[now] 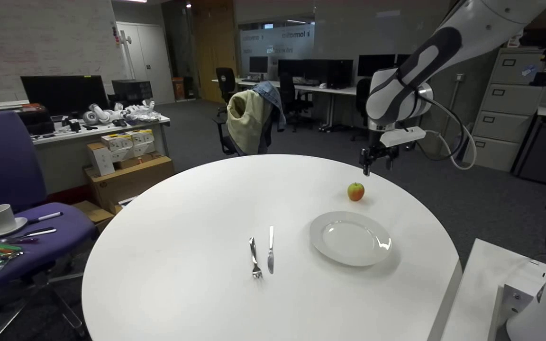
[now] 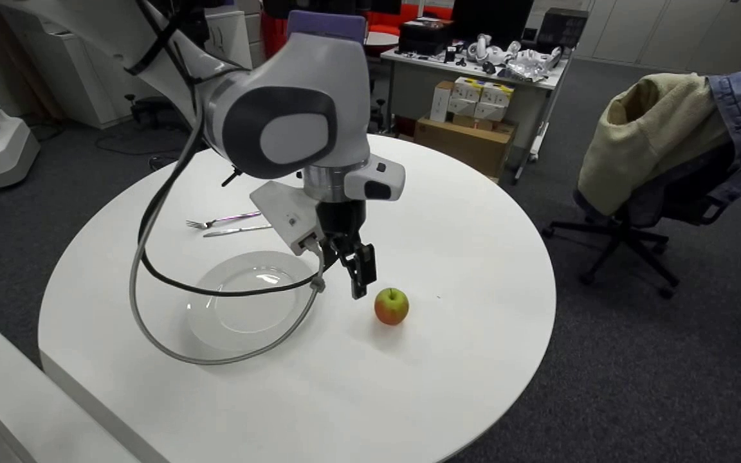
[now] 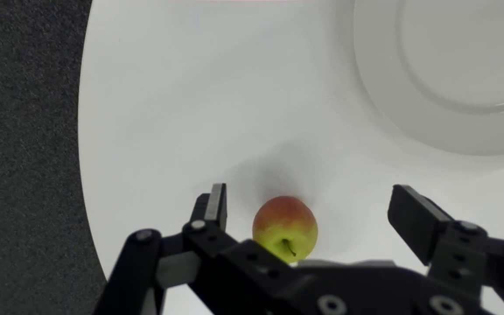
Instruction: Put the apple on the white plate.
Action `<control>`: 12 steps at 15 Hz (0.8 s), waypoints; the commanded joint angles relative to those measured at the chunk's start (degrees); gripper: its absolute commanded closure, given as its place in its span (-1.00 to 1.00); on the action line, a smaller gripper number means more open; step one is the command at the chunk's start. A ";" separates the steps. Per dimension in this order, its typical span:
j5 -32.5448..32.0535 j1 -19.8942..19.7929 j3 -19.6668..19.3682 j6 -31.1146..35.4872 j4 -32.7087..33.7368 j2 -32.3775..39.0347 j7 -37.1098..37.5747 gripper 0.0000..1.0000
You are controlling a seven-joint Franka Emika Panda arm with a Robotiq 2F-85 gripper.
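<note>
Plate on table | apple near it, on table | cup upright on saucer | fingers spread wide

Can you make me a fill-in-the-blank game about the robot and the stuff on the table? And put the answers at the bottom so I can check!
1. There is just ____ apple on the round table.
2. Of the apple and the plate, the bigger one is the ____.
3. The robot's hand is not shut; it is ____.
4. Lying beside the fork is a shiny ____.

Missing words: one; plate; open; knife
</note>
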 commanded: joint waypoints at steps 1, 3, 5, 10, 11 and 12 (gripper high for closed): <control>-0.13 -1.44 -1.61 3.85 4.21 4.36 -1.00 -1.00; -0.07 -0.69 -1.60 2.63 2.72 3.42 0.08 -1.00; -0.11 -0.98 -2.30 2.63 4.14 4.77 0.12 -1.00; -0.12 -0.98 -2.41 2.63 4.55 5.07 0.22 -1.00; -0.12 -0.99 -2.41 2.63 4.56 5.07 0.22 -1.00; -0.12 -0.99 -2.41 2.63 4.56 5.07 0.22 -1.00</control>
